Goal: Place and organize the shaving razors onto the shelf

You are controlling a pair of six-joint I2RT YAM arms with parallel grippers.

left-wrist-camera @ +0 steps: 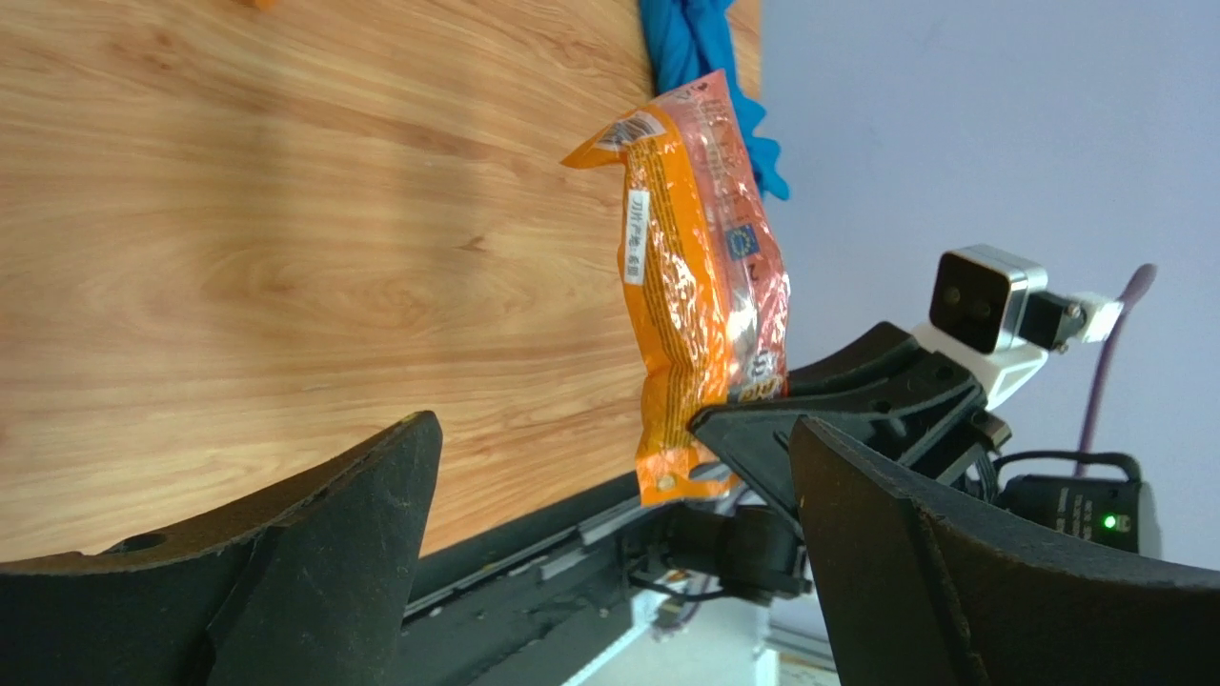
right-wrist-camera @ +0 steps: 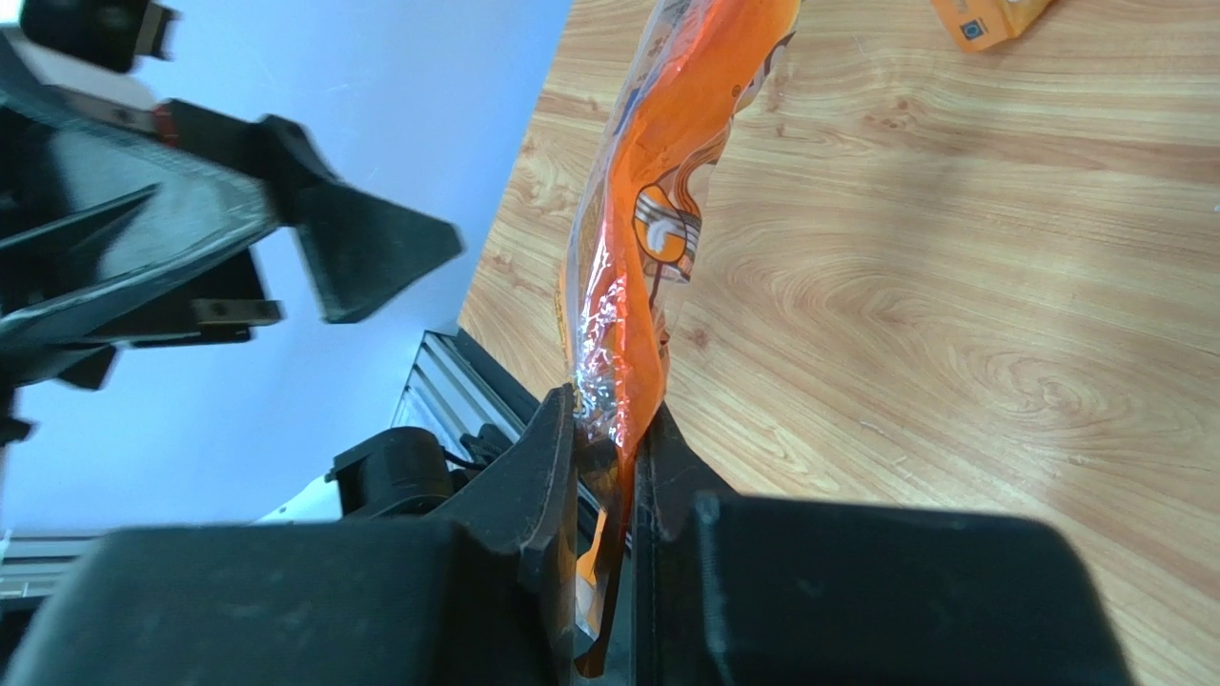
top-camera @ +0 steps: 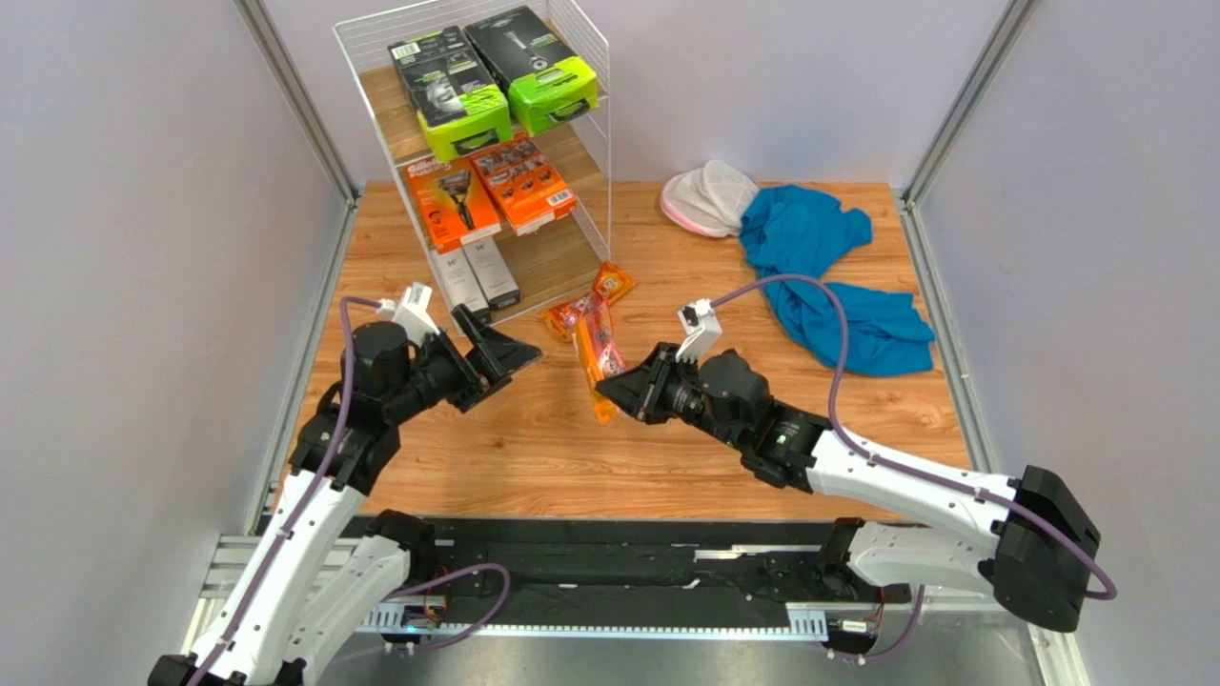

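The blister pack (top-camera: 594,358) is orange, the cloth (top-camera: 824,265) blue, the table (top-camera: 501,443) wood-grained.

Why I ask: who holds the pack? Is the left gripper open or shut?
Open. The left gripper has its jaws spread wide with nothing between them; the orange blister pack is pinched in the right gripper.

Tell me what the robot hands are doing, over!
Left hand open, empty. Right hand shut on orange razor pack. Other orange pack on table by shelf. Nothing blocking, looks like.
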